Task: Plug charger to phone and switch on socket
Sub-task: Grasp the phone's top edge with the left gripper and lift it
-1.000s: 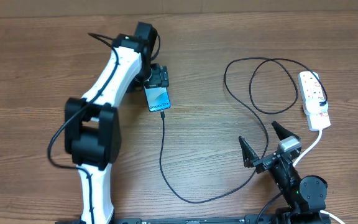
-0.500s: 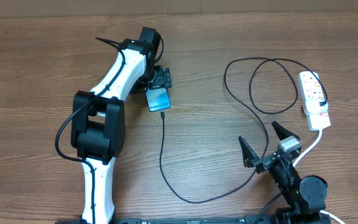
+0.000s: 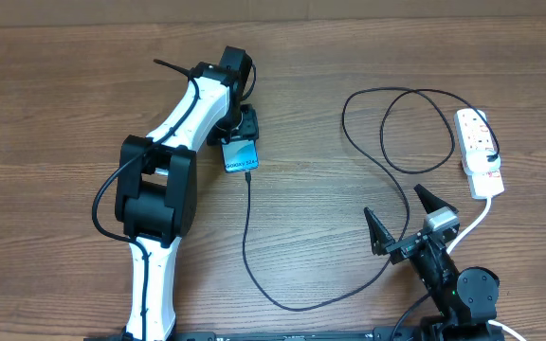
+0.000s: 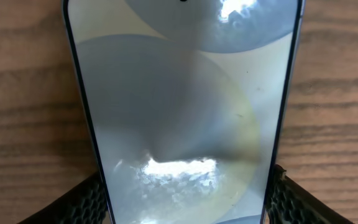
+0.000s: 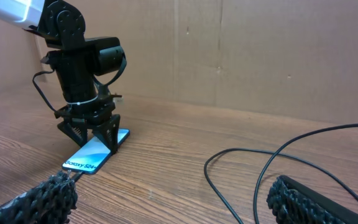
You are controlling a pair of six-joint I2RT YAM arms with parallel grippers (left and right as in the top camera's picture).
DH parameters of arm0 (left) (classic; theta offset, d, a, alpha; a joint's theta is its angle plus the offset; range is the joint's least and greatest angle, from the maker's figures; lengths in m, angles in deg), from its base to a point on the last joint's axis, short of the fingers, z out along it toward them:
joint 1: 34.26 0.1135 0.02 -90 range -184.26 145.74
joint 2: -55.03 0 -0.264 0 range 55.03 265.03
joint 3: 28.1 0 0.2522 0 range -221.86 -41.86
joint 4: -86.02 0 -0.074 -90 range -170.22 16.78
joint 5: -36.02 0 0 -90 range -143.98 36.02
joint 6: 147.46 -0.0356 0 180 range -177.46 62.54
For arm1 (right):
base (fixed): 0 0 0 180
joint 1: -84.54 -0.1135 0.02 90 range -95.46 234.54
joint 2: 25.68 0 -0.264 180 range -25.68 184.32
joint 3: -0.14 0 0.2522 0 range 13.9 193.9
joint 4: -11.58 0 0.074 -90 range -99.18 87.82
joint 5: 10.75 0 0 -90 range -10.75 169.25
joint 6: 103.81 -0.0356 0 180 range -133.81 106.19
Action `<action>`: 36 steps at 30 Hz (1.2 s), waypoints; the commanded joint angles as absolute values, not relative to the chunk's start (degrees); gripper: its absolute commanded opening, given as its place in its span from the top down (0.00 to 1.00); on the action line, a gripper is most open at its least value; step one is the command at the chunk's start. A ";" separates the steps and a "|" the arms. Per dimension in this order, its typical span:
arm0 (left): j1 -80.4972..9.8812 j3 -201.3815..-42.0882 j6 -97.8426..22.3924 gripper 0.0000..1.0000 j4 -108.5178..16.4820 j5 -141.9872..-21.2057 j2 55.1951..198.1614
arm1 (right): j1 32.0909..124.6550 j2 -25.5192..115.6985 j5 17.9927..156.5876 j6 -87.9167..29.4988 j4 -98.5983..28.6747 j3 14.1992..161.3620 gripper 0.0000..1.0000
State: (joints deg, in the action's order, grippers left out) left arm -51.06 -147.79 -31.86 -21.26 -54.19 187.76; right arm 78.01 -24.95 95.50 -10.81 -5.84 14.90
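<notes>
Overhead: phone (image 3: 241, 157) lies flat on the bench (image 3: 64, 95), long axis running from the left pincer (image 3: 243, 135) toward the robot's base, slightly skewed. Left pincer straddles the phone's far end, a finger at each long edge; can't tell if it's biting. Charger (image 3: 246, 227) tip sits at the phone's near end, in line with that axis; seated or not, can't tell. Socket (image 3: 477, 147) is well off to the phone's right, so the right pincer (image 3: 391, 199), spread wide and empty, is nearer for the switch.
</notes>
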 commanded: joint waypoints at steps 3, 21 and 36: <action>-51.32 -148.36 -31.57 0.29 -17.70 -53.66 189.18 | 77.68 -25.41 95.15 -10.74 -5.53 14.37 0.00; -51.19 -148.36 -31.73 0.28 -20.61 -52.33 189.18 | 77.68 -25.41 95.15 -10.74 -5.53 14.37 0.00; -49.94 -157.51 -32.80 0.36 -13.42 -58.60 189.16 | 77.68 -25.41 95.15 -10.74 -5.53 14.37 0.00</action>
State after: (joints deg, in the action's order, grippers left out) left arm -50.47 -153.54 -31.94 -14.40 -56.85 189.20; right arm 78.01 -24.95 95.52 -10.78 -5.82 14.90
